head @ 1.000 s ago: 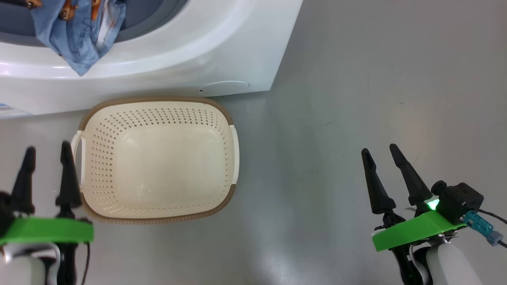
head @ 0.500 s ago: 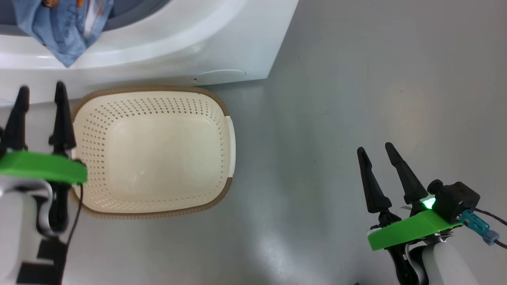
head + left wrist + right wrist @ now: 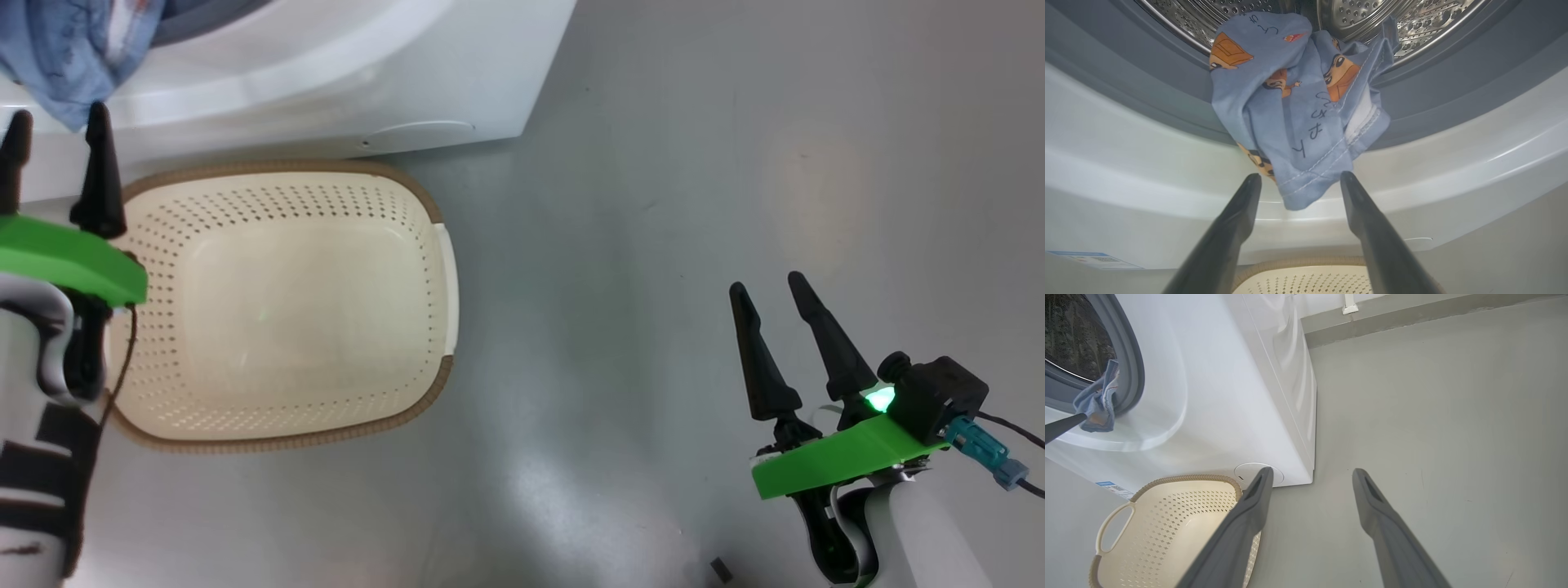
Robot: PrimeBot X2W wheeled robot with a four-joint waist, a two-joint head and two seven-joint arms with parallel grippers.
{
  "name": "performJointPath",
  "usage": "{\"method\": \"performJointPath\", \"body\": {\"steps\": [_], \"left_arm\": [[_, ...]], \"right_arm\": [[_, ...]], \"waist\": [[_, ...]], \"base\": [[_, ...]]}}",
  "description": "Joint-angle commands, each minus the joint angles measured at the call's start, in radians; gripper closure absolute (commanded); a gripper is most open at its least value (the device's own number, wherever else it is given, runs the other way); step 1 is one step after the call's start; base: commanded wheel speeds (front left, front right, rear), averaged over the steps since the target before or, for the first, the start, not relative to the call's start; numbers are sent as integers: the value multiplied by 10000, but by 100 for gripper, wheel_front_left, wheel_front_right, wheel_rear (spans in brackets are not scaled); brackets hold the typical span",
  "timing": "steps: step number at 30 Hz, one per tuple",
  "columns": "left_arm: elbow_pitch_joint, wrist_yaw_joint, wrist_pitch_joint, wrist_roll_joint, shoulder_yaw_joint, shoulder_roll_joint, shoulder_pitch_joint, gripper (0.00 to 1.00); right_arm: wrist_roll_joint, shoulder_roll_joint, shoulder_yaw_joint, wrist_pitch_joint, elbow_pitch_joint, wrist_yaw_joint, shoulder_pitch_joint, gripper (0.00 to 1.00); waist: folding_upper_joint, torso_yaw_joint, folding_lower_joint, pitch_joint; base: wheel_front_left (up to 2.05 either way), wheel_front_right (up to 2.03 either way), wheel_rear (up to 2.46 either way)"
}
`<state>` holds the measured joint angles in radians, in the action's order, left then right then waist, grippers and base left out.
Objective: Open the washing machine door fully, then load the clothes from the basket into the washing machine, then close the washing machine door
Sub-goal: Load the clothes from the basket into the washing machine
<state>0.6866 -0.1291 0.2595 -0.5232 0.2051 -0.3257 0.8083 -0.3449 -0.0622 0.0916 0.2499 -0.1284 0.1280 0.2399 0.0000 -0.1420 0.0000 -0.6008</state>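
The washing machine (image 3: 326, 82) stands with its opening exposed, and the basket (image 3: 277, 310) sits on the floor (image 3: 653, 204) directly before the machine's front panel, close under its lower edge. The basket holds nothing, so the loading step is judged nearly complete. The clothes (image 3: 1298, 110) are not properly stowed. A bundle of light-blue printed fabric lies across the machine's grey gasket (image 3: 1453, 81), with its upper part just inside the steel drum (image 3: 1412, 16) and its lower hem hanging out over the white front lip. This is judged to be why the left gripper (image 3: 1300, 176) is raised to the machine's opening. Its fingers are spread wide, with one tip on either side of the hanging hem in the left wrist view, and they are pinching nothing. Whether either tip touches the cloth cannot be told. That placement suits a grasp or a push to carry the overhang into the drum. The right gripper (image 3: 766, 281) hovers low over bare floor, well apart from the machine's right front corner, with its fingers also spread and empty. It appears parked there to keep out of the left arm's way. A blue label (image 3: 1094, 259) is noted on the machine's lower front. The risk noted is that the door, if shut with the garment lying as it does, would trap fabric against the gasket. The overhang should be cleared first.
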Motion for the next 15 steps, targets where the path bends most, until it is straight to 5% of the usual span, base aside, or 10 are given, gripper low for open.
{"method": "performJointPath", "body": {"steps": [1,7,8,10,11,12,15], "left_arm": [[-30,-16,23,-84,-183,-552,273,0],[479,-16,23,-292,252,-815,878,0],[541,-16,23,-330,313,-846,942,7],[657,-16,23,-385,428,-909,1048,56],[704,-16,23,-408,474,-938,1096,70],[696,-16,23,-428,488,-963,1149,100],[519,-16,23,-409,604,-1011,1215,100]], "right_arm": [[-11,55,263,118,235,27,-27,0],[-3,86,289,118,258,27,17,0],[-8,90,286,118,260,27,21,0],[-16,96,278,118,265,27,24,0],[-17,99,277,118,270,27,24,0],[-18,102,274,118,276,27,25,0],[-29,109,237,118,290,27,20,0]], "waist": [[0,-88,0,-70],[0,-249,0,-176],[0,-271,0,-181],[0,-301,0,-191],[0,-313,0,-196],[0,-320,0,-202],[0,-311,0,-215]], "base": [[0,0,0],[0,0,0],[0,0,0],[0,0,0],[0,0,0],[0,0,0],[0,0,0]]}}
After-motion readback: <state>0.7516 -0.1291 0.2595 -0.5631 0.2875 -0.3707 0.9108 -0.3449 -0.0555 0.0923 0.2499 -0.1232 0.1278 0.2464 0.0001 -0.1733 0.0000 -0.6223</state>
